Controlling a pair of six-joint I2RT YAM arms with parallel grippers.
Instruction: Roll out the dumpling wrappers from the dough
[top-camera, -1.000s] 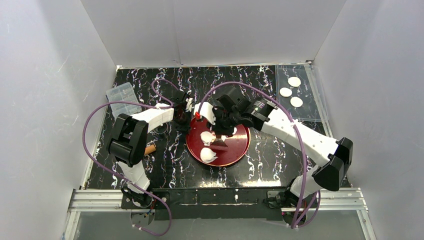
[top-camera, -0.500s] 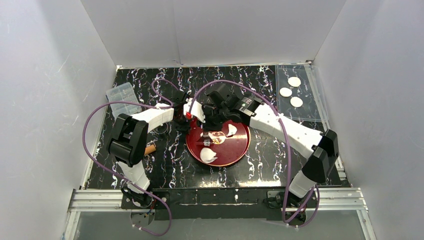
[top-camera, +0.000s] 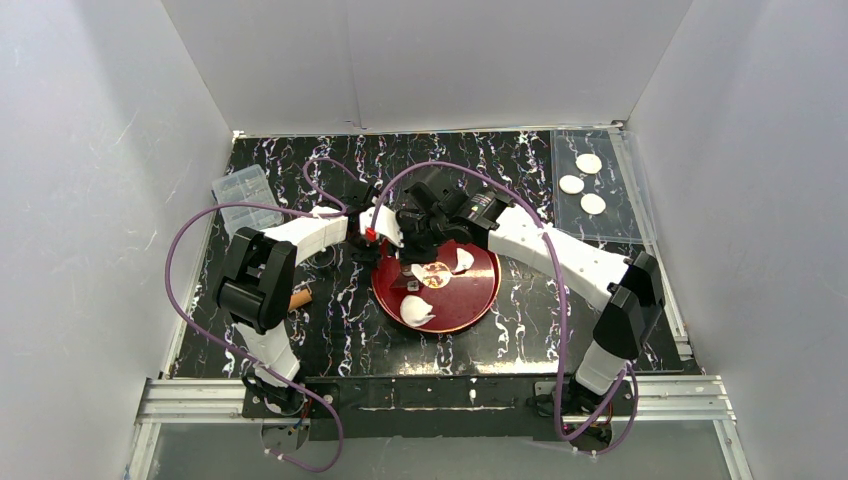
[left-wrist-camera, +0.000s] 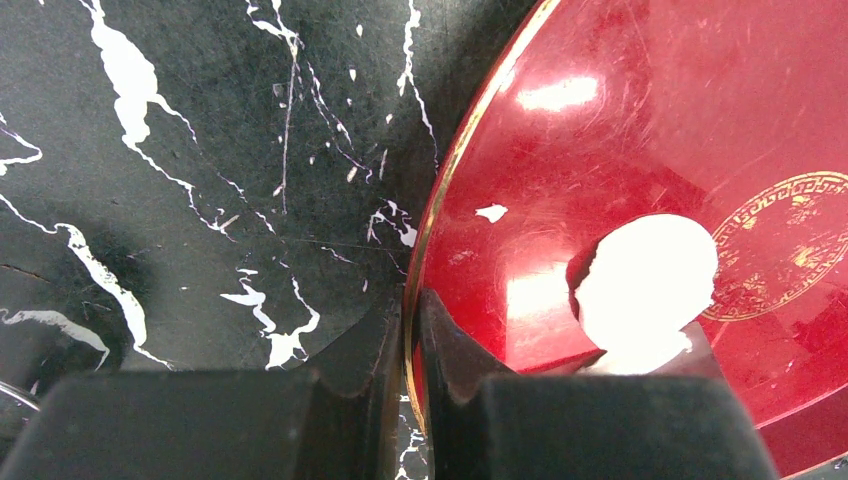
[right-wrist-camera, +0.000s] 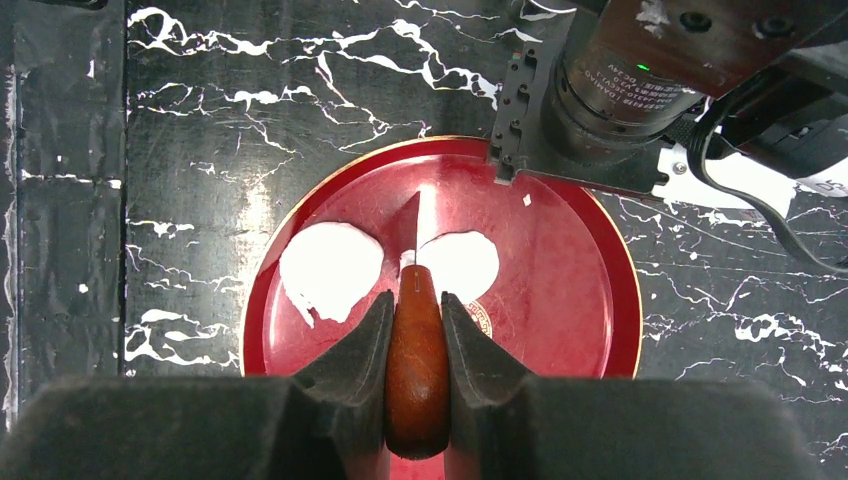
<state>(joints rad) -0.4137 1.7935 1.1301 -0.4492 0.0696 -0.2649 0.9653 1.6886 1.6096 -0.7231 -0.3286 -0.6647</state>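
Ragged white dough pieces lie on a red plate: one at the front, one at the right. My left gripper is shut on the plate's gold rim, with a dough lump just inside. My right gripper is shut on a knife's brown wooden handle. Its thin blade stands between two dough pieces. Three round dumpling wrappers lie at the back right.
The wrappers rest on a clear sheet. A clear plastic box sits at the back left. A wooden roller end shows beside the left arm. The left wrist hangs over the plate's left rim.
My right arm has swung left across the plate with the knife, uncovering the dough piece on the plate's right side. The left gripper has stayed on the rim.
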